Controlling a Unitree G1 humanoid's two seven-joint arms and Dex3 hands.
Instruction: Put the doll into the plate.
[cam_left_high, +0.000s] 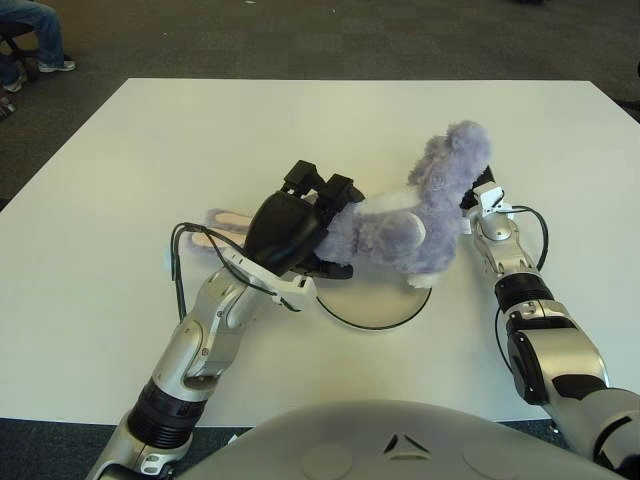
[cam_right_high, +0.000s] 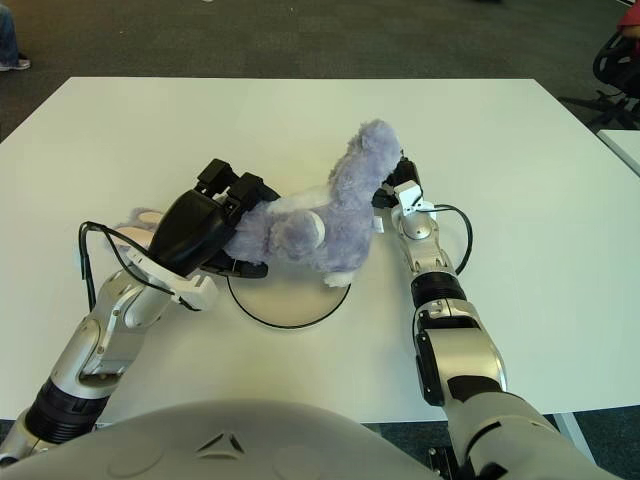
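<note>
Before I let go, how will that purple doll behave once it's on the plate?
Likely floppy: the doll sags between the left hand and right hand, its ears trailing on the table. Probably light, being fluffy plush. It looks longer than the plate, so it may drape over the rim instead of sitting upright.

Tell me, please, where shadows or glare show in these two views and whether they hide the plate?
Left eye view: even, soft lighting, only a faint shadow under the doll falling on the plate, its dark rim plain. Right eye view: no glare on the white table; left hand and doll cover the plate's far edge.
</note>
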